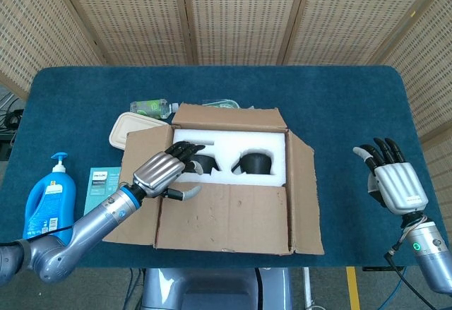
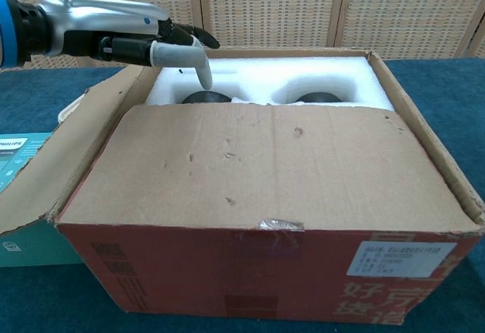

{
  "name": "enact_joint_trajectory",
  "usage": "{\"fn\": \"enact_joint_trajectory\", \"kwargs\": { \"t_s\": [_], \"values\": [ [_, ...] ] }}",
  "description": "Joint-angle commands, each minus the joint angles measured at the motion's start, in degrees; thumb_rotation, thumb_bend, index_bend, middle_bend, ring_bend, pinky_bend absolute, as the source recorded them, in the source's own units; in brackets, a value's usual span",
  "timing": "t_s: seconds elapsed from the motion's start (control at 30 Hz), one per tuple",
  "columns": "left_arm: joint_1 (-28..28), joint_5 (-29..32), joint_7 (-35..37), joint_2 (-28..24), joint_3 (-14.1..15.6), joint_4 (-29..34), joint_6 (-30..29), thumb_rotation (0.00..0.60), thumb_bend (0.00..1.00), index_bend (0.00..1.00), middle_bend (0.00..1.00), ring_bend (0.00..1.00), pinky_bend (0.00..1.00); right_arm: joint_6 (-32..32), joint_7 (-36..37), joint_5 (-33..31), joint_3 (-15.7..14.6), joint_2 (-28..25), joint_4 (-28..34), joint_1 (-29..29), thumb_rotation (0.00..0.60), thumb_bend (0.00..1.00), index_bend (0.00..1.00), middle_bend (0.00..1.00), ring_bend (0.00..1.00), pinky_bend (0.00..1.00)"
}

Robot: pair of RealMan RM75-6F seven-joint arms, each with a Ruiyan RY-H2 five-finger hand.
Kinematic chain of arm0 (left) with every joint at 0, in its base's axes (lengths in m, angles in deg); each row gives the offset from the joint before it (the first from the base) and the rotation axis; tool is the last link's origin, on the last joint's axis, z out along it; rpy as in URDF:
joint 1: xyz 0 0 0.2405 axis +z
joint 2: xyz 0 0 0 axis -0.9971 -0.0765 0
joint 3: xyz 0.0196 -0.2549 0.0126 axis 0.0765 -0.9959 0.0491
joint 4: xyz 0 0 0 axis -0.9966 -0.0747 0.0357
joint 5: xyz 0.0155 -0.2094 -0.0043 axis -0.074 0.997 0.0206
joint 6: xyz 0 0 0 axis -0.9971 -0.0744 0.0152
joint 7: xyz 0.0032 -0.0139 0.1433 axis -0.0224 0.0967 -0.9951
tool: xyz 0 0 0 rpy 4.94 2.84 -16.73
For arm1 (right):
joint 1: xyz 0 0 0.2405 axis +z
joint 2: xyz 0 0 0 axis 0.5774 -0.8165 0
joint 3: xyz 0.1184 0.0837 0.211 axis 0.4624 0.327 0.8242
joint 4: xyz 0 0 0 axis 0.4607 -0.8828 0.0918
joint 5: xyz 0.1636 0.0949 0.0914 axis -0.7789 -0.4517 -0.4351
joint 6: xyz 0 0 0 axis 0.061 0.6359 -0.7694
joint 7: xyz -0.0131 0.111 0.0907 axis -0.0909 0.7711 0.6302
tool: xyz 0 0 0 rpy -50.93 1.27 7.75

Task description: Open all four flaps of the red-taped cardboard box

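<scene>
The cardboard box point(image 1: 229, 183) stands mid-table, with red print on its front point(image 2: 250, 284). Its back flap point(image 1: 229, 118) is folded away, and the left flap point(image 1: 141, 183) and right flap point(image 1: 302, 197) lean outward. The near flap point(image 2: 265, 166) lies flat over the front half of the opening. White foam point(image 1: 233, 144) holding two black objects shows behind it. My left hand point(image 1: 166, 171) hovers over the box's left side, fingers stretched out and holding nothing; in the chest view this left hand point(image 2: 151, 41) is above the foam's left end. My right hand point(image 1: 392, 183) is open, well right of the box.
A blue pump bottle point(image 1: 49, 197) and a teal carton point(image 1: 99, 186) lie left of the box. A beige lidded container point(image 1: 131, 128), a green bottle point(image 1: 152, 106) and a plastic pack point(image 1: 222, 103) sit behind its left corner. Wooden screens close off the back.
</scene>
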Motion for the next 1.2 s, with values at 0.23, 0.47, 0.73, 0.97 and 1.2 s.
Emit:
{"fn": "enact_joint_trajectory", "kwargs": {
  "t_s": [0.23, 0.47, 0.73, 0.97, 1.2],
  "values": [
    [-0.78, 0.89, -1.44, 0.92, 1.32, -0.06, 0.21, 0.073, 0.34, 0.33, 0.00, 0.00, 0.00, 0.17, 0.27, 0.05, -0.12, -0.07, -0.14, -0.28, 0.600, 0.90, 0.16, 0.17, 0.00, 0.00],
    [-1.86, 1.89, -4.56, 1.11, 2.68, 0.55, -0.01, 0.074, 0.34, 0.33, 0.00, 0.00, 0.00, 0.27, 0.76, 0.11, -0.04, -0.19, -0.33, -0.39, 0.600, 0.90, 0.16, 0.17, 0.00, 0.00],
    [-2.55, 2.76, -5.56, 1.08, 3.58, 1.78, 0.34, 0.072, 0.34, 0.33, 0.00, 0.00, 0.00, 0.50, 0.94, 0.11, -0.10, -0.16, -0.58, -0.65, 0.600, 0.90, 0.16, 0.17, 0.00, 0.00],
    [-1.93, 2.90, 1.62, -1.82, 1.17, 3.78, 1.76, 0.073, 0.34, 0.33, 0.00, 0.00, 0.00, 0.14, 0.96, -0.28, 0.15, 0.05, -1.04, -0.44, 0.600, 0.90, 0.16, 0.17, 0.00, 0.00],
    [-0.40, -0.61, 12.14, -6.71, -1.78, 6.04, 5.34, 0.073, 0.35, 0.33, 0.00, 0.00, 0.00, -0.27, 0.53, -0.45, 0.34, 0.36, -1.18, -0.09, 0.600, 0.90, 0.16, 0.17, 0.00, 0.00]
  ]
}}
